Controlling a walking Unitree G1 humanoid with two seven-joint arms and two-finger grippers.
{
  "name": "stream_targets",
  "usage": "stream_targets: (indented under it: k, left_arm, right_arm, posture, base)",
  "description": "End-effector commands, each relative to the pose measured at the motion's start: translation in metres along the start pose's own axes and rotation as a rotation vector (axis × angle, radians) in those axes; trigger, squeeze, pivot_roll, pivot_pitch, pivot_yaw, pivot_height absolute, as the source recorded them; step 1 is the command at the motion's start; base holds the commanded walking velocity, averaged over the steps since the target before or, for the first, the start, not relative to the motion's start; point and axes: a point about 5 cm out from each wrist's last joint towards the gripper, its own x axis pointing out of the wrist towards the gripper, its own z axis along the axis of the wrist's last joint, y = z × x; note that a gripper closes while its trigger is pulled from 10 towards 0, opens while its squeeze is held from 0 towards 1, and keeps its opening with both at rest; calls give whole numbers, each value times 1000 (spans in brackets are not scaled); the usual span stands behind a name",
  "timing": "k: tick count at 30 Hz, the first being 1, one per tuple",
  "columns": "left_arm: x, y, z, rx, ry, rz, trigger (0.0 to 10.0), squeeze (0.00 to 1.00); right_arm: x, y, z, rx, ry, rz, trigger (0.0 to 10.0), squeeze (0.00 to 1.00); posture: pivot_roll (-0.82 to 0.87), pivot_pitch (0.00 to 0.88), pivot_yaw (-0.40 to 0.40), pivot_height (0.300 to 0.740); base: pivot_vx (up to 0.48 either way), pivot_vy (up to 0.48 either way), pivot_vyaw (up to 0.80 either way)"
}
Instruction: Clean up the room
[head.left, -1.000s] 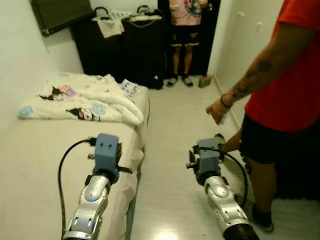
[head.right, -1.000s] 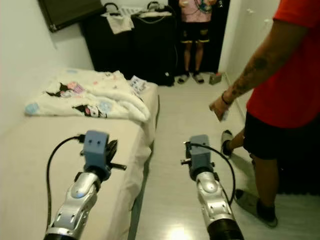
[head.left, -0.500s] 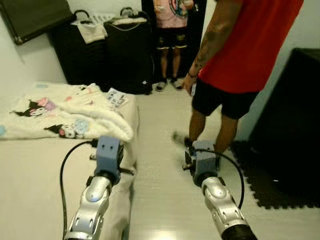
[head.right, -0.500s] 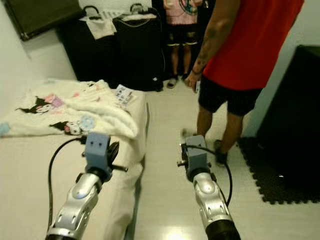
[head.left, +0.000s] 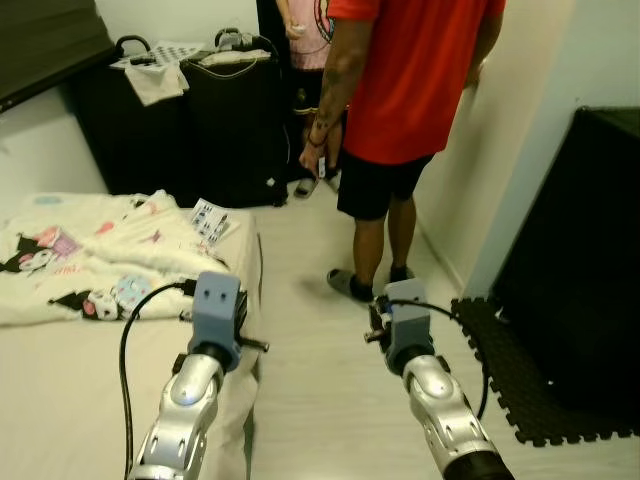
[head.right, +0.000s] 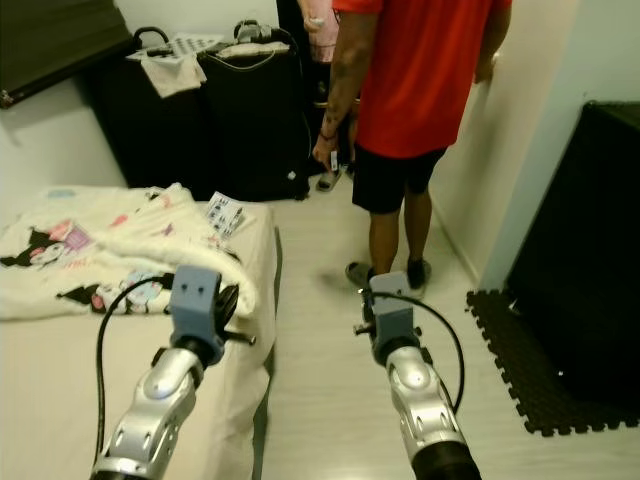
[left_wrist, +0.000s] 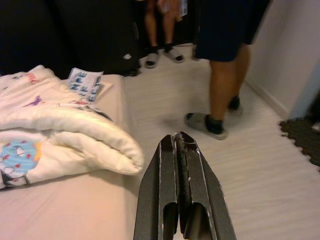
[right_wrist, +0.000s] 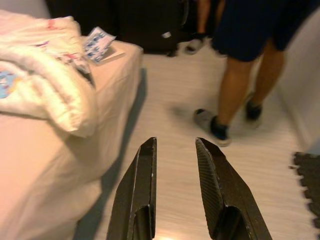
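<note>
A bed (head.left: 60, 400) with a pale sheet lies on my left, with a rumpled white cartoon-print blanket (head.left: 90, 255) across it. A small printed packet (head.left: 208, 220) rests at the bed's far corner. My left gripper (left_wrist: 179, 145) is held over the bed's edge, shut with nothing in it. My right gripper (right_wrist: 175, 147) hangs over the pale floor beside the bed, open and empty. Both silver arms, the left (head.left: 190, 390) and the right (head.left: 435, 400), reach forward from below.
A person in a red shirt (head.left: 415, 80) stands close ahead on the floor, back to me. Another person (head.right: 318, 30) stands in the far doorway. Black luggage (head.left: 225, 120) lines the far wall. A black cabinet (head.left: 580, 250) and foam mat (head.left: 520, 380) are on the right.
The camera has swung right, so the bed slid left in view. The person in red walked from my right toward the far wall. Both grippers keep their pose.
</note>
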Motion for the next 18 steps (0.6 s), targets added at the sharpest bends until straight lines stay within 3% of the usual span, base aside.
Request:
stream_targets:
  k: [1, 10, 18]
  left_arm:
    - [-1, -1, -2, 1, 11, -8, 10000, 0]
    - [-1, 1, -2, 7, 14, -7, 10000, 0]
    - [-2, 1, -2, 12, 14, -7, 10000, 0]
  right_arm:
    - [-2, -6, -3, 12, 12, -18, 10000, 0]
    - [-2, -6, -4, 21, 23, -21, 10000, 0]
    - [-2, -3, -5, 12, 23, -1, 10000, 0]
  posture:
    - [-20, 42, 22, 740]
    - [-14, 48, 24, 740]
    - [-14, 49, 23, 740]
  base:
    - [379, 0, 0]
    - [382, 0, -711]
    - [382, 0, 0]
